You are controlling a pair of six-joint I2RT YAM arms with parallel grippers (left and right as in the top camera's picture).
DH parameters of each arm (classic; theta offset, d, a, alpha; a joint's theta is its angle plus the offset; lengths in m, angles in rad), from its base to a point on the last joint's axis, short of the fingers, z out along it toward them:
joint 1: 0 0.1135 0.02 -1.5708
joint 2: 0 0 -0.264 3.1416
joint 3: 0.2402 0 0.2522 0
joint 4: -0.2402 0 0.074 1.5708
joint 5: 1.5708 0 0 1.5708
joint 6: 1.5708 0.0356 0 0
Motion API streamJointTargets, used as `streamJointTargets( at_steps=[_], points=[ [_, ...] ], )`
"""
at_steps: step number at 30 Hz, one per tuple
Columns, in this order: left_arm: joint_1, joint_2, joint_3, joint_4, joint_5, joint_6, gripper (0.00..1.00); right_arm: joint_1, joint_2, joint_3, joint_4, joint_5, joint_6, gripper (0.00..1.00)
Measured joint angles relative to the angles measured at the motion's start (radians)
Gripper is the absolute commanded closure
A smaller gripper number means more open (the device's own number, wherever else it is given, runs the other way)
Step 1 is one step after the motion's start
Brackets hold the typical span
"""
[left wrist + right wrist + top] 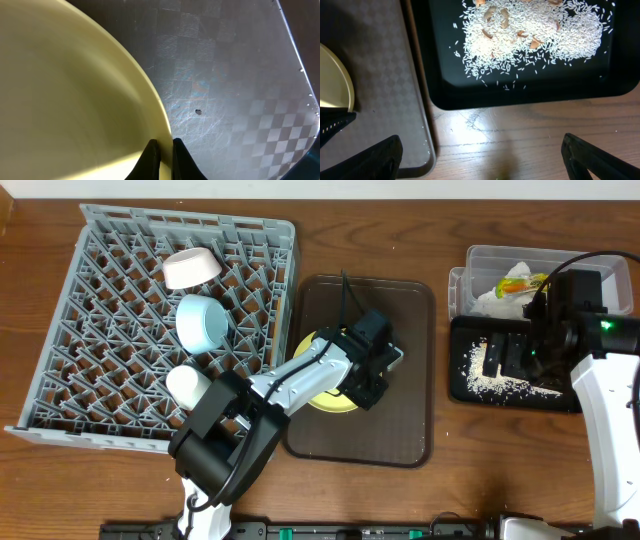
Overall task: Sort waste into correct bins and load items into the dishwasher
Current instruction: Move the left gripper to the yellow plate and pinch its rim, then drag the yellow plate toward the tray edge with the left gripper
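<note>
The yellow plate (328,396) lies on the brown serving tray (410,330). My left gripper (372,378) is shut on the plate's rim; the left wrist view shows both jaws (165,152) pinching the plate (70,100). My right gripper (508,358) hangs open and empty over the black tray (560,398), which holds rice scraps (478,380). In the right wrist view its fingers (480,155) are spread wide above bare wood, near the black tray (530,95) and the rice (530,30). The clear tub (480,260) holds the snack wrapper (520,282) and tissue (492,302). No chopsticks show.
The grey dish rack (100,330) at the left holds a white bowl (190,267), a light blue bowl (203,320) and a white cup (187,385). The brown tray's corner (370,75) and the plate's edge (337,85) show in the right wrist view.
</note>
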Motion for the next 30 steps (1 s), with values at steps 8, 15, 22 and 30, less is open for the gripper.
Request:
streamJointTargets(
  at_steps=[8, 15, 22, 30],
  points=[
    [-0.002, -0.019, 0.002, -0.003, -0.023, -0.014, 0.94, 0.0, 0.0, 0.0, 0.0, 0.0, 0.0, 0.01],
    [-0.003, -0.148, 0.002, -0.006, -0.048, -0.035, 0.94, 0.0, 0.0, 0.0, 0.0, 0.0, 0.0, 0.01],
    [-0.003, -0.249, 0.002, -0.007, -0.049, -0.041, 0.94, 0.0, 0.0, 0.0, 0.0, 0.0, 0.0, 0.01],
    [-0.003, -0.248, 0.002, -0.014, -0.055, -0.051, 0.57, 0.0, 0.0, 0.0, 0.0, 0.0, 0.0, 0.01]
  ],
)
